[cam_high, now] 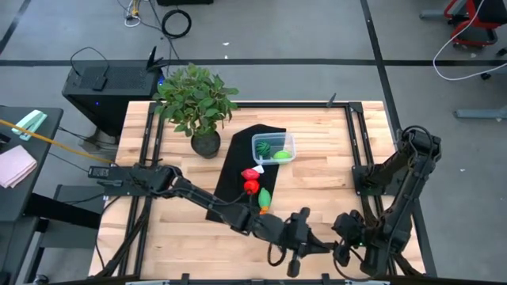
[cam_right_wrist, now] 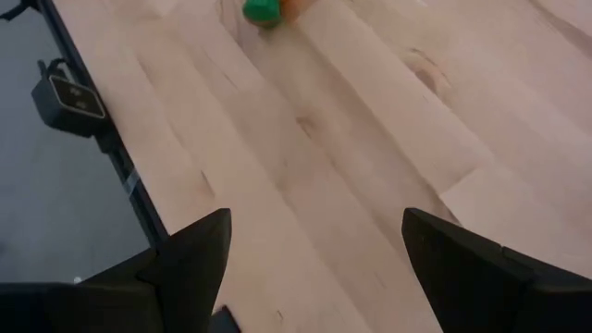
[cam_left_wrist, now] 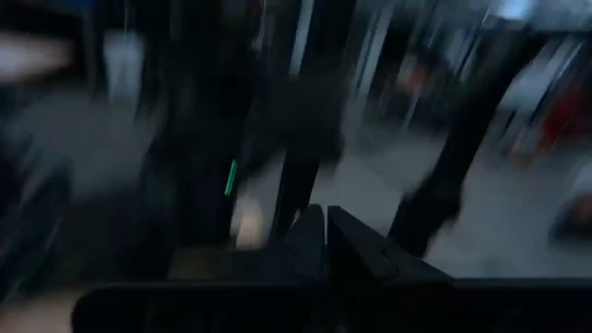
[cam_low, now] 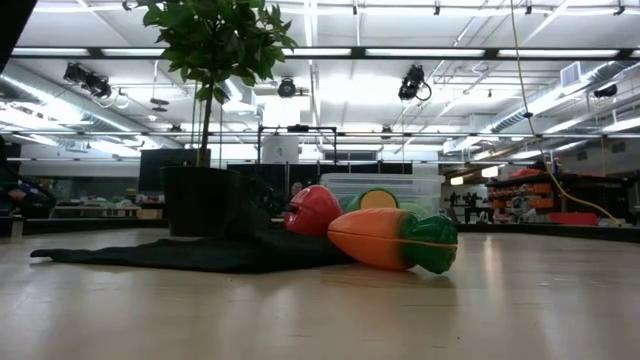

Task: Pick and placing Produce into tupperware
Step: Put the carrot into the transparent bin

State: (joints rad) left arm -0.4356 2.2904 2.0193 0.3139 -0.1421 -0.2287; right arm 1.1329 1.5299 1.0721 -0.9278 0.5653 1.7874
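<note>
Looking down in the high view, the tupperware is sitting at centre frame on a black cloth, holding a striped ball and lime piece; two red pieces and an orange piece are lying just below. Both arms are crowding the wooden surface's lower edge. In the low view, the potted plant is partly hiding the room. In the left wrist view, the left pincer is showing pressed closed, empty, amid blur. In the right wrist view, the right pincer is gaping wide, empty.

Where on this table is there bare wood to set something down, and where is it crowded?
Bare wood lies right of the tupperware up to the right arm, and along the left edge below the potted plant. Crowded: the black cloth, holding tupperware and loose produce, and the front edge where both grippers sit.
</note>
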